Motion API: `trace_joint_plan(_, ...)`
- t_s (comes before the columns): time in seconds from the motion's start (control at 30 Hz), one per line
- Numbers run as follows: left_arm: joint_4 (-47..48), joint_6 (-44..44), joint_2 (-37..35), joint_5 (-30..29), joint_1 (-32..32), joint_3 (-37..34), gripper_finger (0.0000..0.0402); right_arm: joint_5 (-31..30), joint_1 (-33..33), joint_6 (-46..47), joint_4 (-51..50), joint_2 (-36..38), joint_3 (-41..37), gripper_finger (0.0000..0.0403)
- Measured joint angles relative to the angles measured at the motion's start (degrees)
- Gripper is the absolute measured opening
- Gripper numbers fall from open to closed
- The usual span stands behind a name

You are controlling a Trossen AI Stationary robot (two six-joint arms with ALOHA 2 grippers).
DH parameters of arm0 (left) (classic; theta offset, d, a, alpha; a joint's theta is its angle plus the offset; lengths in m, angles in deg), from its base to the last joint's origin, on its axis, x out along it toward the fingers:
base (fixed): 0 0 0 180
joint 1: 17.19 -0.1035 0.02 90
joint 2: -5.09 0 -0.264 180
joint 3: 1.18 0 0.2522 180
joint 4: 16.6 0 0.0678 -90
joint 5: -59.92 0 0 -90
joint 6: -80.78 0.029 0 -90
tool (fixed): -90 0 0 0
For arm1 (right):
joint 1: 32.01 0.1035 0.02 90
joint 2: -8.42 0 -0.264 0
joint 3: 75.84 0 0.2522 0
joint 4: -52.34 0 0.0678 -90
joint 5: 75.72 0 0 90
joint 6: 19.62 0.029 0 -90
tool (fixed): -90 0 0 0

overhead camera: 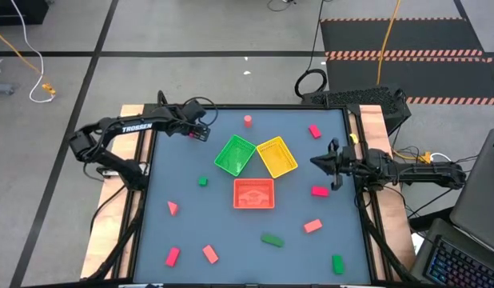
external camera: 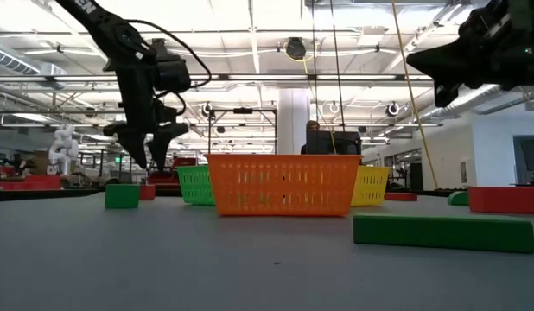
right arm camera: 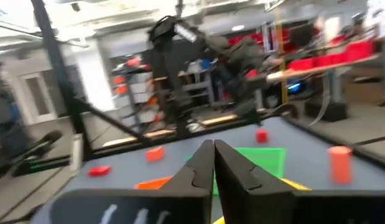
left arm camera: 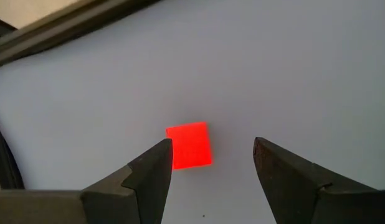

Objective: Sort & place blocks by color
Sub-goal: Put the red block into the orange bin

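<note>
Both arms are showing matte black segments with black cables looping alongside. The left arm (overhead camera: 127,128) is wearing white "TROSSEN" lettering; the right arm (overhead camera: 407,170) is ending in tapered, angular fingers.

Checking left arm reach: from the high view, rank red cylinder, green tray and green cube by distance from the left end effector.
Measured from the left end effector:
1. Green tray, table centre.
2. Red cylinder, at the far edge, on its inboard side, slightly farther.
3. Green cube, nearer the front, about as far as the red cylinder.

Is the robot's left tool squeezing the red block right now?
No. In the left wrist view the left tool is open, and the red block lies on the table beyond its fingers, untouched.
</note>
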Motion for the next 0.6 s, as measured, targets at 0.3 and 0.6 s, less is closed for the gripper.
trace_joint_plan(0.3,-1.39,-0.91,8.20,-0.12,-1.58,-0.02,0.0223,-6.40,-0.11,0.27,1.96,-5.43,-0.02,0.0118)
trace_joint_plan(0.6,-2.73,-0.53,10.66,0.20,-2.94,-0.04,0.0223,-10.87,-0.11,0.10,1.96,-6.99,-0.01,0.0183)
